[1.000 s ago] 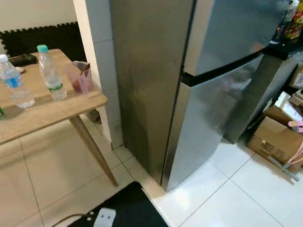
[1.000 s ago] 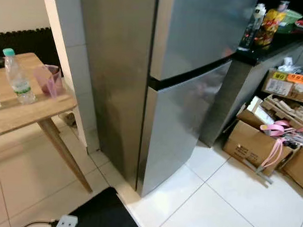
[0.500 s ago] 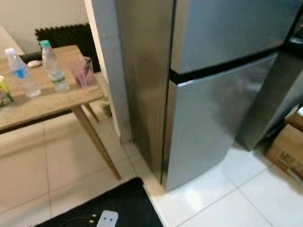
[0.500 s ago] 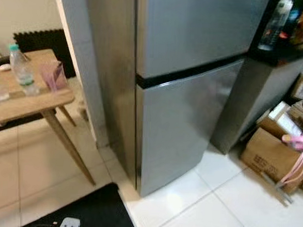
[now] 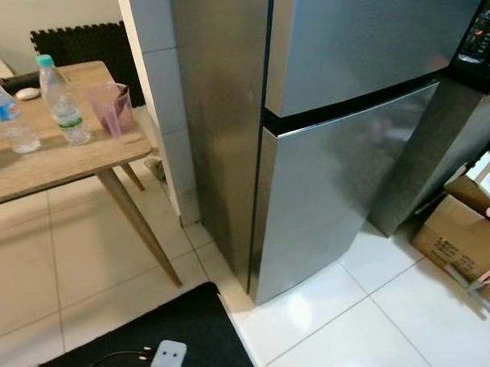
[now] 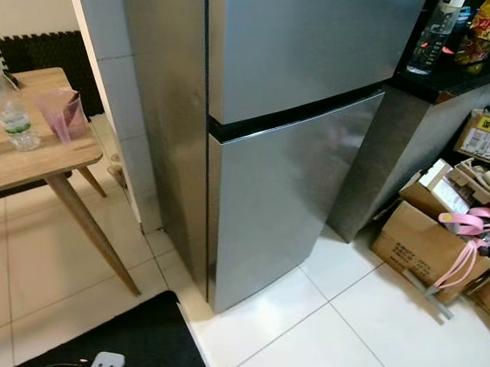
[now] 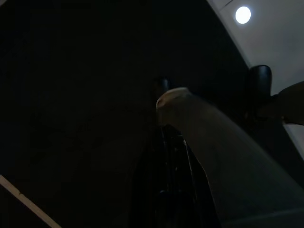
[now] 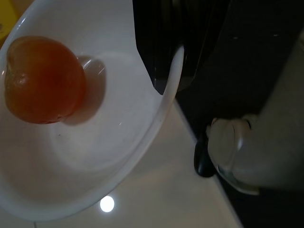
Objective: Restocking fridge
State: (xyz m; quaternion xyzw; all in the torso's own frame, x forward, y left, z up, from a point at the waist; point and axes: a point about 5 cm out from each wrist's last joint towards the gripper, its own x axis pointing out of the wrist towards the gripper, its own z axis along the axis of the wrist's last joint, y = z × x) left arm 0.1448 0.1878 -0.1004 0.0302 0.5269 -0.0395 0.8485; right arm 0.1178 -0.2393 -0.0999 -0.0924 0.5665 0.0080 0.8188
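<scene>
Right gripper (image 8: 164,71): you have its black fingers clamped on the rim of a white bowl (image 8: 95,156).
Bowl contents: one orange-red round fruit (image 8: 43,80), resting against the inner wall.
Left gripper: your wrist view is very dark; you cannot tell how the jaws stand.
Fridge (image 5: 311,137): stainless, two doors, both shut, directly ahead of you on the white tile floor (image 5: 361,316).
Table (image 5: 53,157): wooden, to your left of the fridge, beyond a tiled pillar (image 5: 164,92).
On table: two water bottles (image 5: 61,100), upright and near each other; a pink cup (image 5: 112,108) just beside them.
Counter (image 6: 442,78): dark, right of the fridge, carrying a bottle (image 6: 431,41) and packets.
Floor right: cardboard boxes (image 6: 420,238) with pink straps.
Floor near you: black mat (image 5: 183,334).
</scene>
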